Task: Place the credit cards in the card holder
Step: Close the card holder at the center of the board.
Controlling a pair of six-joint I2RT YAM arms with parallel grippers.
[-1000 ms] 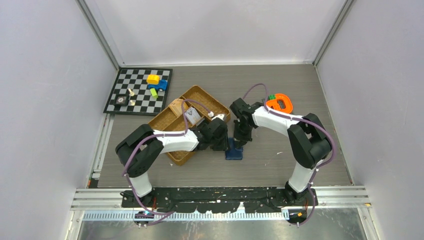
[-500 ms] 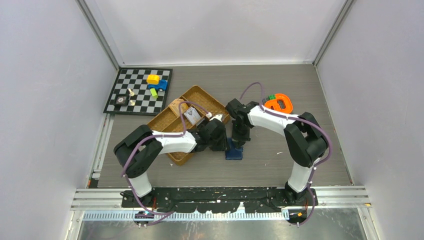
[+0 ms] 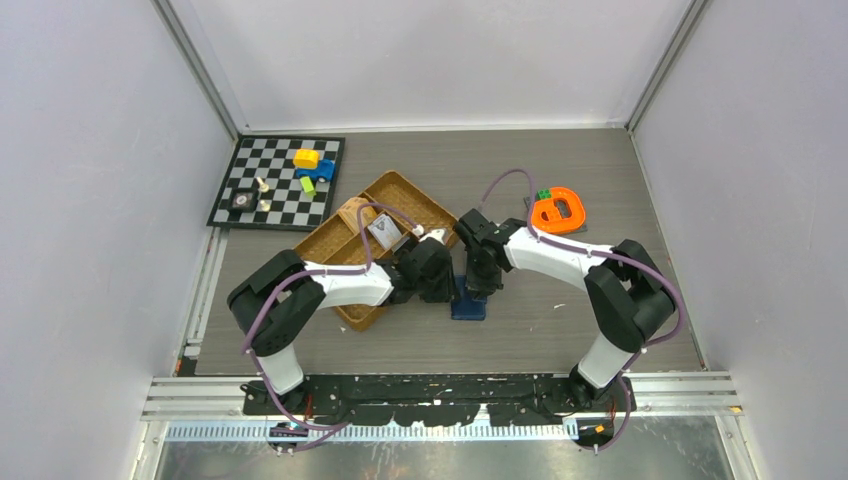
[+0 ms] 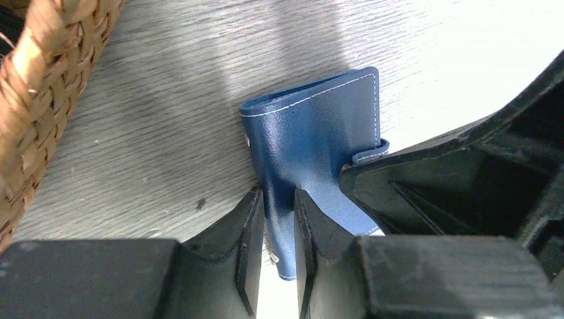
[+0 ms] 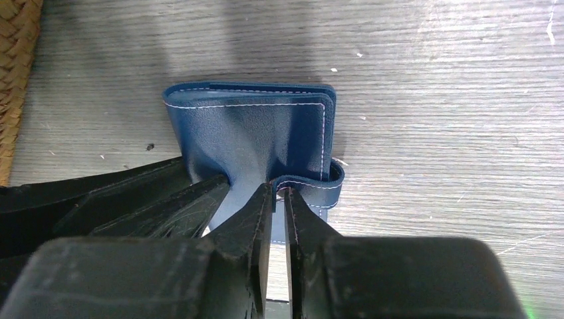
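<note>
Right elbow farther out, right hand at card holder tab (grip unclear); left hand tight on its flap.

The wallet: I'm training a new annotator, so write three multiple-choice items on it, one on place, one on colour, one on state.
1. Where does the wallet lie? A on the table near the woven tray; B on the chessboard; C inside the tray.
2. What colour is it? A red; B blue; C tan.
3. How is the left gripper? A open, clear of the wallet; B out of view; C shut on the wallet.
A: it rests on wood grain outside the tray. B: both wrist views show a blue cover. C: its fingers pinch a fold of it.
</note>
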